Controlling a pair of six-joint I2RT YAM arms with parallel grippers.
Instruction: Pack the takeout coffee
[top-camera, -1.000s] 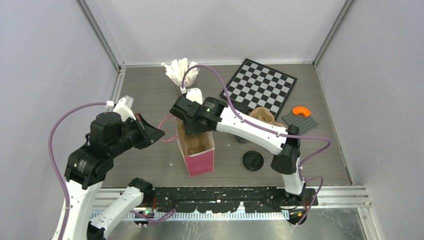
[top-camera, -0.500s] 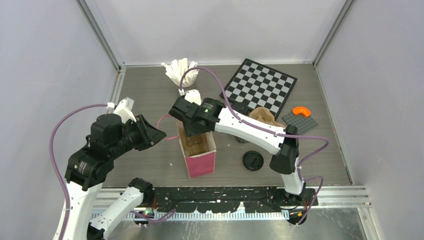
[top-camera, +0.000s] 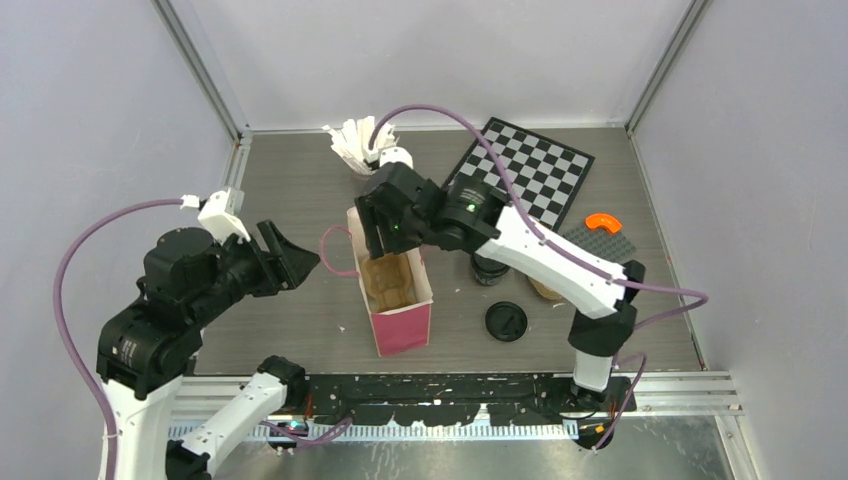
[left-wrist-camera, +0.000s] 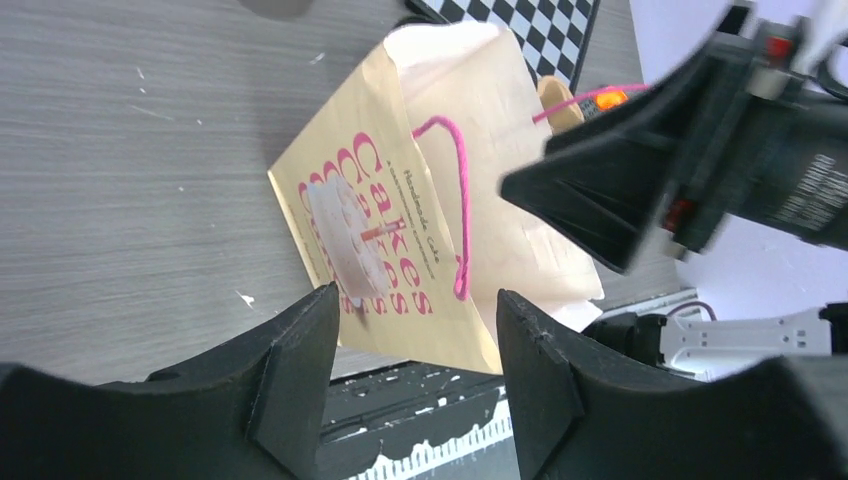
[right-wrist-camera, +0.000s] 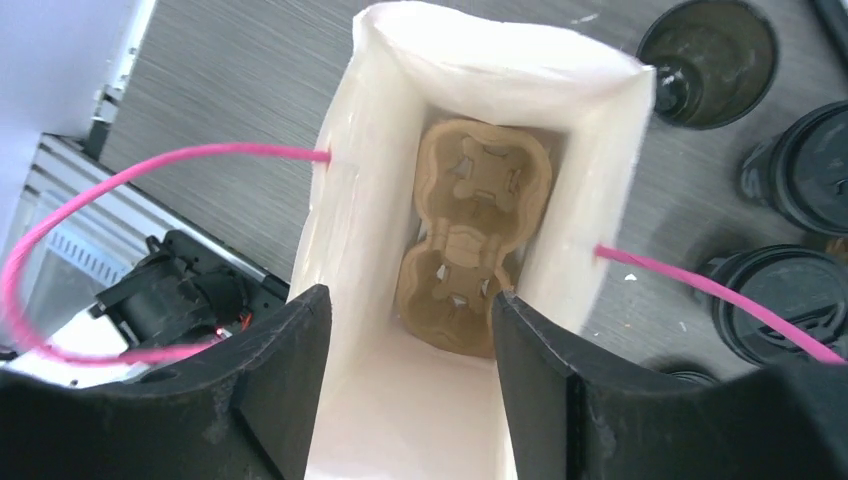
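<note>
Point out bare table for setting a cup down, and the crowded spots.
Bare: the far-left table between stirrer cup and wall; the strip between paper bag and loose lid. Crowded: right of the bag, where black cups cluster near the checkerboard.

1. The paper bag (left-wrist-camera: 400, 250) bore the word "Cakes" in large pink letters, running lengthwise along its tan side in the left wrist view.
2. A second row of the same pink lettering lay just beside the first. A printed cake picture (left-wrist-camera: 345, 235) partly covered it, so only some of its letters could be read.
3. A line of small dark print ran alongside the large word, too small to read.
</note>
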